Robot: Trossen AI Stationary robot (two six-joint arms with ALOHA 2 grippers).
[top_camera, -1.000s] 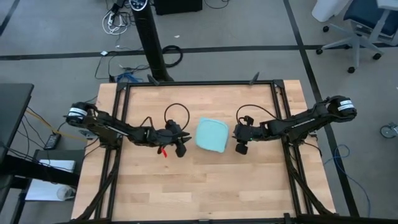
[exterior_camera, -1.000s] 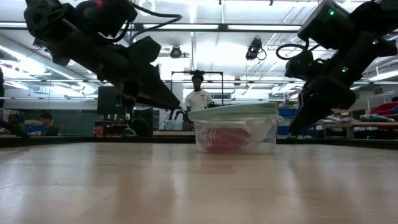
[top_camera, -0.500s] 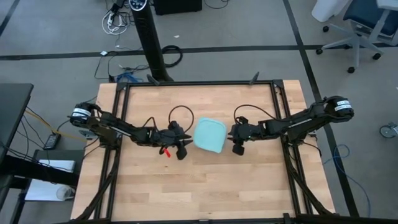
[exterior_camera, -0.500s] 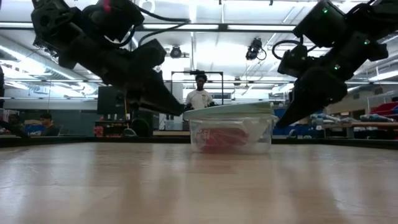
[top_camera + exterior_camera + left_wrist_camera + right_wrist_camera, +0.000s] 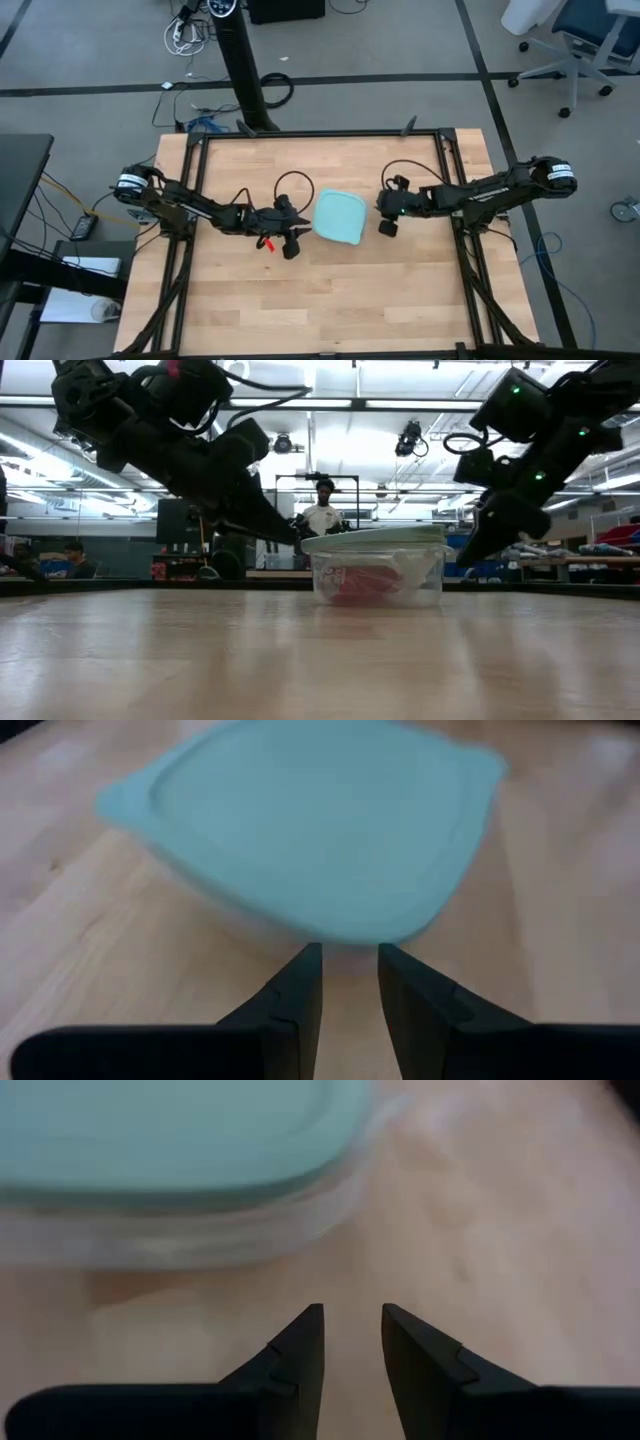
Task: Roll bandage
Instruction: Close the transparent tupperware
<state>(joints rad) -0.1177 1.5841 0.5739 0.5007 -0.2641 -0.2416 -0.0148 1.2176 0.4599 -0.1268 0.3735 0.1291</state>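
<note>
The left tool (image 5: 293, 243) is seen low over the bench (image 5: 330, 300), at about nine o'clock from the lidded container (image 5: 340, 217) in the high view, its two dark fingers (image 5: 296, 992) held slightly apart with a narrow gap between them and nothing gripped in that gap. In the left wrist view the fingertips are pointed at the near edge of the container's light-blue lid (image 5: 300, 825), just short of it; whether they touch it cannot be told. A small red marking (image 5: 266, 244) is seen on the left arm just behind the tool. The right tool (image 5: 387, 222) is placed at about three o'clock from the container, just beside it and apart from it, raised a little above the bench in the low view (image 5: 478, 538). Its fingers (image 5: 298, 1350) are likewise parted by a narrow gap and are empty, with bare wood seen between them and the clear container wall (image 5: 180, 1240) ahead. The container sits near the middle of the bench, between the two tools, with its lid resting on top, slightly tilted in the low view. The bandage (image 5: 352, 585) is seen through the clear wall as a red mass inside the container, lying at the bottom beside some pale crinkled material (image 5: 410, 572). Beyond the bench, a person (image 5: 322, 512) is seen standing in the room behind the container, and another person (image 5: 72, 558) is seen seated at the far side.
</note>
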